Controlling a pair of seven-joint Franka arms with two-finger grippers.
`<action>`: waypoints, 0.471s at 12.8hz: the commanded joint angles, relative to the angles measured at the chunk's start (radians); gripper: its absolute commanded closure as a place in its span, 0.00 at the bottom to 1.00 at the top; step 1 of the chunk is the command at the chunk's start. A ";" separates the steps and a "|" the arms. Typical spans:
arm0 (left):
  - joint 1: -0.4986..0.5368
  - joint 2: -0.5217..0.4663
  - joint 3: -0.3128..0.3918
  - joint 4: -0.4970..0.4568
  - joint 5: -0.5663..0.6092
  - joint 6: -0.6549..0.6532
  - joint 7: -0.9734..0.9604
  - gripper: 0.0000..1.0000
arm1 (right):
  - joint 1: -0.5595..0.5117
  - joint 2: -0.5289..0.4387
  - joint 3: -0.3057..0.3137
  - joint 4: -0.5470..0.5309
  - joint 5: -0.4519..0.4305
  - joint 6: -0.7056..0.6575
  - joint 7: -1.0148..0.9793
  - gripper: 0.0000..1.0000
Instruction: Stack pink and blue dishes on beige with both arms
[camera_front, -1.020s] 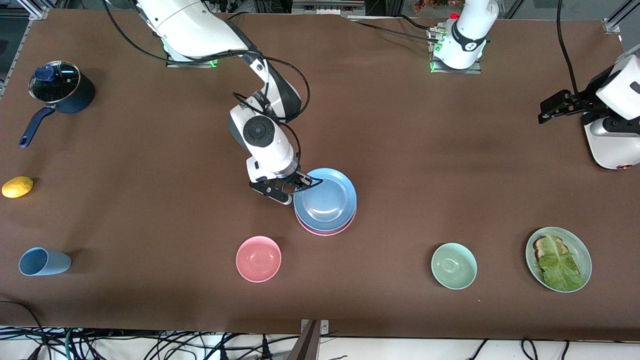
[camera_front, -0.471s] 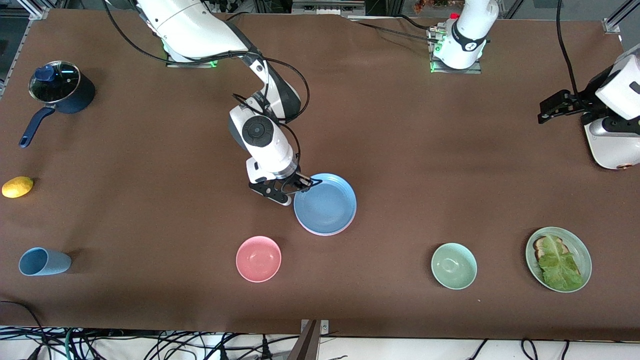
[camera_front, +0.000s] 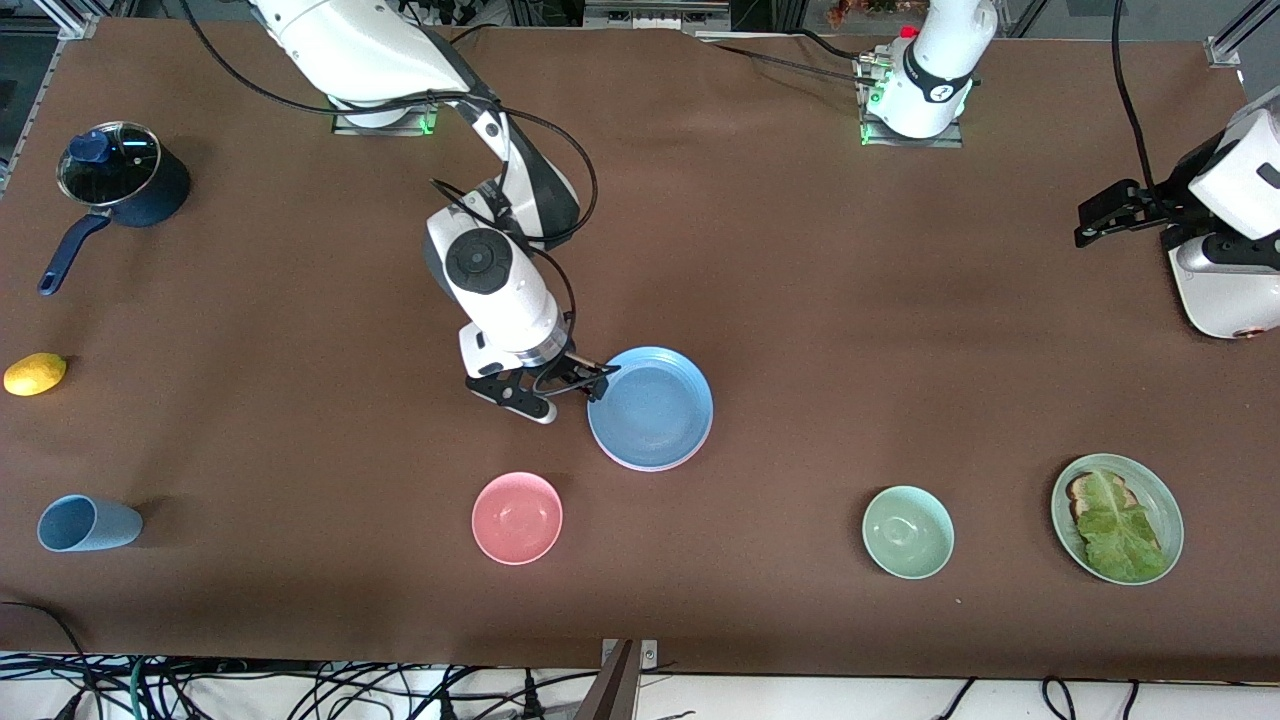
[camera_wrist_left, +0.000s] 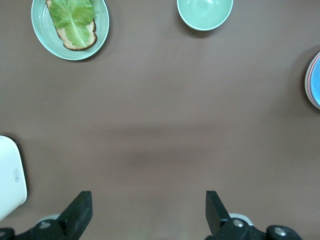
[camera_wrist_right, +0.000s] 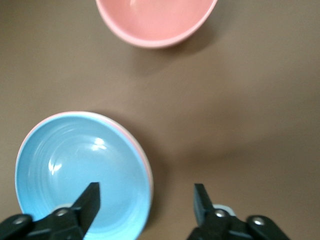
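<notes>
The dusty blue plate (camera_front: 650, 405) lies flat on the salmon pink plate (camera_front: 652, 468), of which only a thin rim shows. The beige plate is hidden or out of view. My right gripper (camera_front: 590, 385) is open at the stack's edge toward the right arm's end. In the right wrist view the right gripper (camera_wrist_right: 145, 200) has one finger over the blue plate (camera_wrist_right: 80, 175) and the other over bare table. My left gripper (camera_front: 1105, 212) waits open over the table at the left arm's end. The left gripper (camera_wrist_left: 148, 210) holds nothing.
A deep pink bowl (camera_front: 517, 517) sits nearer the front camera than the stack. A pale green bowl (camera_front: 907, 531) and a green plate of bread and lettuce (camera_front: 1160, 490) lie toward the left arm's end. A blue cup (camera_front: 88, 523), a lemon (camera_front: 35, 374) and a lidded pot (camera_front: 122, 180) lie toward the right arm's end.
The blue plate, held tilted over the pink one, has come down flat on it. My right gripper let go and drew back toward the right arm's end.
</notes>
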 joint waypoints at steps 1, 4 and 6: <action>0.004 -0.007 -0.007 -0.004 -0.004 0.001 0.007 0.00 | -0.118 -0.163 0.017 -0.059 0.001 -0.187 -0.188 0.00; 0.004 -0.007 -0.007 -0.004 -0.002 -0.001 0.007 0.00 | -0.296 -0.333 0.067 -0.076 0.002 -0.440 -0.423 0.00; 0.004 -0.007 -0.007 -0.004 -0.002 -0.001 0.007 0.00 | -0.394 -0.419 0.068 -0.059 0.005 -0.595 -0.651 0.00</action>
